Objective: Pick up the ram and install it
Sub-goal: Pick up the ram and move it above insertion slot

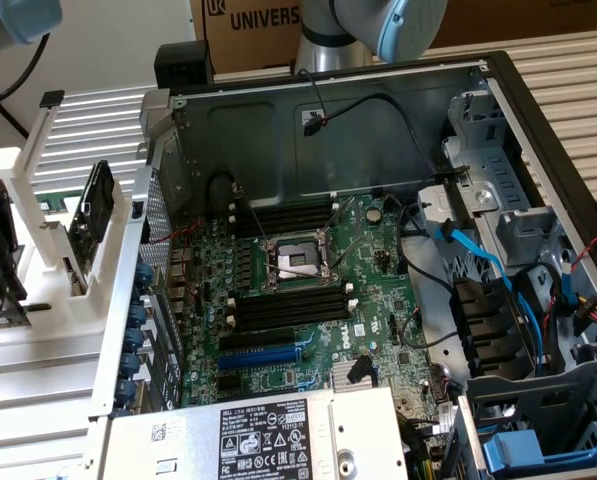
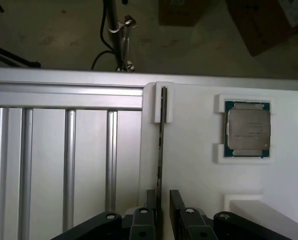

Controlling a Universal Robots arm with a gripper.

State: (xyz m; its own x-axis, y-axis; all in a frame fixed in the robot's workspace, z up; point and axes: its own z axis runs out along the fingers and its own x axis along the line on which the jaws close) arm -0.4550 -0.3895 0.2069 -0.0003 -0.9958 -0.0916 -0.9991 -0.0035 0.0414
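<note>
An open computer case (image 1: 458,90) fills the exterior view, its green motherboard (image 1: 308,290) lying flat inside. The empty CPU socket (image 1: 296,262) sits at the board's centre, with black memory slots (image 1: 283,217) at its 12 o'clock and another bank (image 1: 290,308) at its 6 o'clock. A blue expansion slot (image 1: 268,355) lies further toward 6 o'clock. Blue cables (image 1: 488,265) run at 3 o'clock. A cardboard box (image 1: 253,25) stands at 12 o'clock. In the wrist view, a processor chip (image 2: 247,129) rests in a white holder (image 2: 198,145) beside a ribbed aluminium tabletop (image 2: 64,150).
</note>
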